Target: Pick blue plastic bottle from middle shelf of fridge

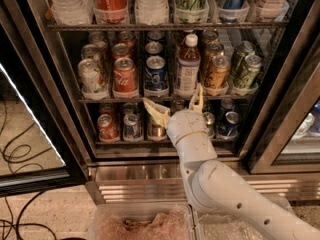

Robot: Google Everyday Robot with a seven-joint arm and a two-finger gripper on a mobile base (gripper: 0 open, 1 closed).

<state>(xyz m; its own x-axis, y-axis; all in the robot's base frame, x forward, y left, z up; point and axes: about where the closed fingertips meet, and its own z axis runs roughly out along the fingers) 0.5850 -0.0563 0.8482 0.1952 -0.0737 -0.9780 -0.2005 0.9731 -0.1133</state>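
The blue plastic bottle [188,66] stands upright on the middle shelf [165,99] of the fridge [45,64], white cap up, with a white and pale-blue label. A blue soda can [156,74] is to its left and an orange can [217,72] to its right. My gripper [174,104] is open, its two cream fingers spread wide, just in front of and below the middle shelf's edge. The right fingertip [198,95] reaches up beside the bottle's base. Nothing is held.
The top rack [165,26] holds large clear bottles and tall cans. The bottom shelf has several cans [107,126] behind my wrist. The open glass door [30,134] stands at the left. A ribbed steel base [140,176] and a clear bin [140,224] lie below.
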